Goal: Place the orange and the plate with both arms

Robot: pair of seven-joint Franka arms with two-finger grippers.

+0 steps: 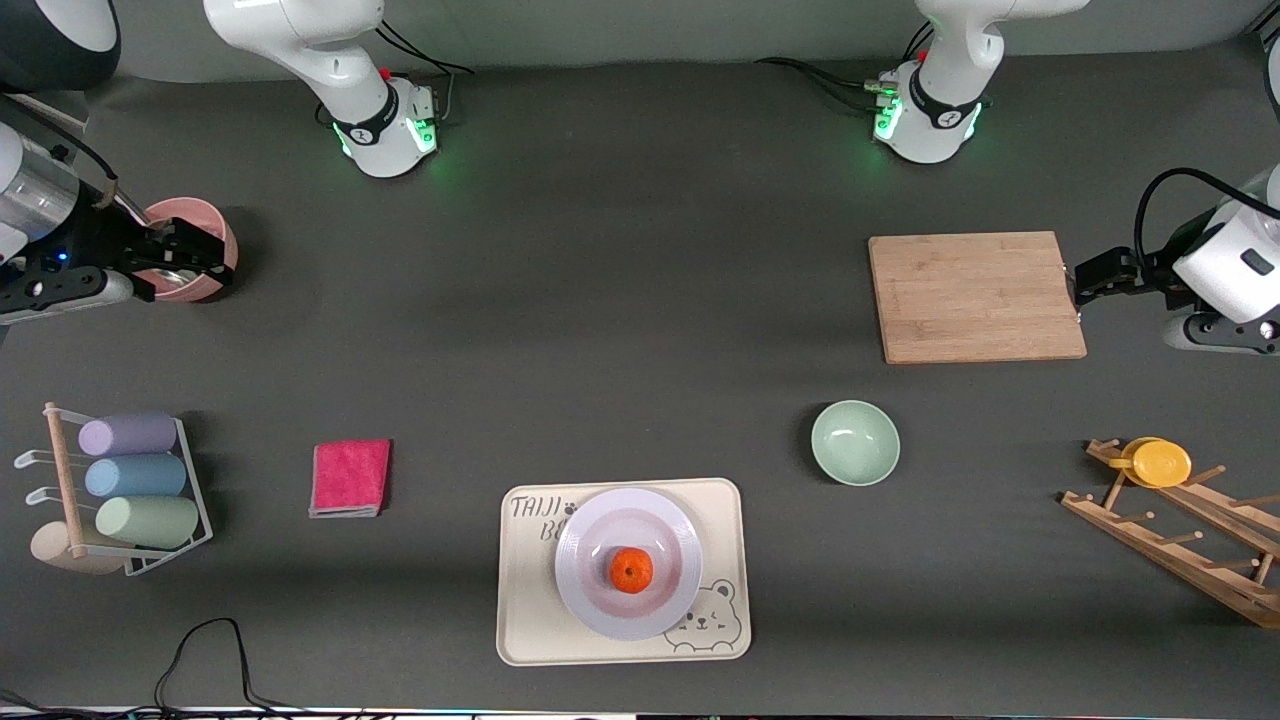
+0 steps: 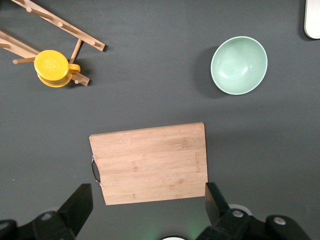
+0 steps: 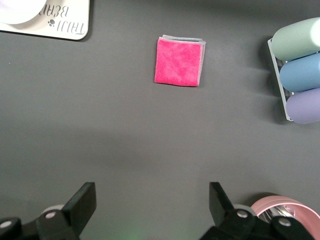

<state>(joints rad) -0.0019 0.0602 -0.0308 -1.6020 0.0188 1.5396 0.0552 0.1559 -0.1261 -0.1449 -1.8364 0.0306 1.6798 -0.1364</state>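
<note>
The orange (image 1: pixel 631 570) sits in the middle of the white plate (image 1: pixel 585 545). The plate rests on the cream bear tray (image 1: pixel 525 620) at the table's edge nearest the front camera. My left gripper (image 1: pixel 1085 280) is open and empty by the handle edge of the cutting board (image 1: pixel 975 296), toward the left arm's end; in the left wrist view (image 2: pixel 148 195) its jaws stand wide apart. My right gripper (image 1: pixel 195 258) is open and empty over the pink bowl (image 1: pixel 190 250) at the right arm's end; the right wrist view (image 3: pixel 152 197) shows wide jaws. Both are well away from the plate.
A pale-green bowl (image 1: pixel 855 442) sits between the board and the tray. A pink cloth (image 1: pixel 350 478) lies beside the tray. A wire rack of pastel cups (image 1: pixel 130 480) stands at the right arm's end. A wooden rack with a yellow cup (image 1: pixel 1160 462) stands at the left arm's end.
</note>
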